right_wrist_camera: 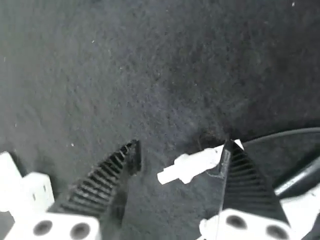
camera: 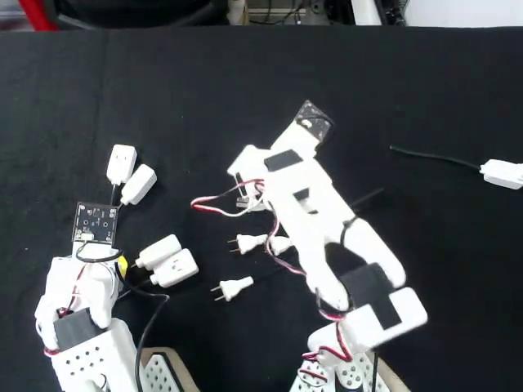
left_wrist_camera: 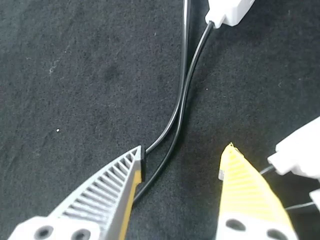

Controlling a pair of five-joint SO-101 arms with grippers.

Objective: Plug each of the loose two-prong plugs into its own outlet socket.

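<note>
The coming move is judged to turn on how the plug (right_wrist_camera: pixel 197 164) lies across the right pincer (right_wrist_camera: pixel 182 147). That pincer is released: its 2 fingers are spread wide, pointed down at the black table (right_wrist_camera: pixel 150 60), and nothing is grasped. The plug is seen flat on the table inside the gap, off-centre. Its thicker end touches the tip of 1 finger (right_wrist_camera: pixel 240 175), while its narrower end is turned toward the other, ribbed finger (right_wrist_camera: pixel 100 185) and is kept apart from it. Its long axis is thus laid almost along the closing line, slightly tilted, so a squeeze would probably be taken end to end. A turn of the wrist is likely called for first.

In the high view, 3 loose plugs (camera: pixel 252 242) are seen beside the right arm; whether 1 of them is the plug in the gap cannot be told. 4 outlet sockets (camera: pixel 167 260) are placed in 2 pairs by the left arm. The left pincer (left_wrist_camera: pixel 185 149) is also released and empty, with 2 black cables (left_wrist_camera: pixel 172 125) passed just beside its grey finger (left_wrist_camera: pixel 115 185).
</note>
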